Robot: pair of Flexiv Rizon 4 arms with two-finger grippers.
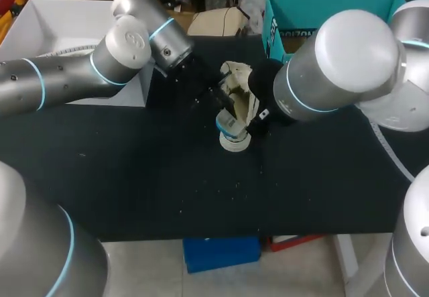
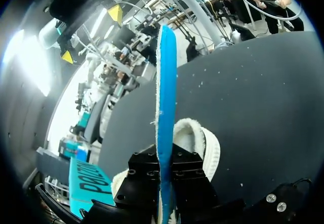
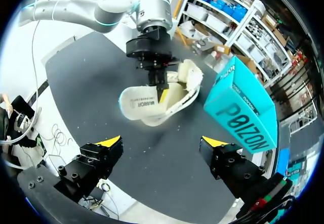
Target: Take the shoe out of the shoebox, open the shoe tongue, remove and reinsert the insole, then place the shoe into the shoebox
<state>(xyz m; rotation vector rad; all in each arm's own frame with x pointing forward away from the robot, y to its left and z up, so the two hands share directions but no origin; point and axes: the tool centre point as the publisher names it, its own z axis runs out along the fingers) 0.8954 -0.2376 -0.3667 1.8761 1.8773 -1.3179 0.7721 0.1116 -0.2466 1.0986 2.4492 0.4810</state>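
**Insole held at the shoe's mouth, out of the box**

The cream shoe [image 1: 238, 89] sits on the black surface [image 1: 134, 176] near the middle, towards the far side and outside the teal shoebox [image 1: 335, 5], which stands close by at the far right. The shoe's mouth gapes wide. A blue-edged insole [image 1: 228, 124] juts from it towards the near side, and its pale upper face is turned to the right wrist camera [image 3: 139, 103].

The left arm [image 1: 100, 62] comes in from the far left. Its jaws are clenched on the insole, one finger on each face. In its own wrist view the insole [image 2: 166, 107] runs edge-on between the two black fingers [image 2: 147, 178], with the shoe's padded collar [image 2: 205, 143] just behind. One yellow fingertip [image 3: 161, 93] shows against the insole in the right wrist view.

The right arm [image 1: 342, 62] reaches in from the right, and its bulk hides part of the shoe from above. Its jaws are released: the two yellow tips [image 3: 109, 143] stand wide apart over bare surface, short of the shoe [image 3: 177, 90] and touching nothing. From there the shoebox [image 3: 243, 107] shows just to the shoe's right.
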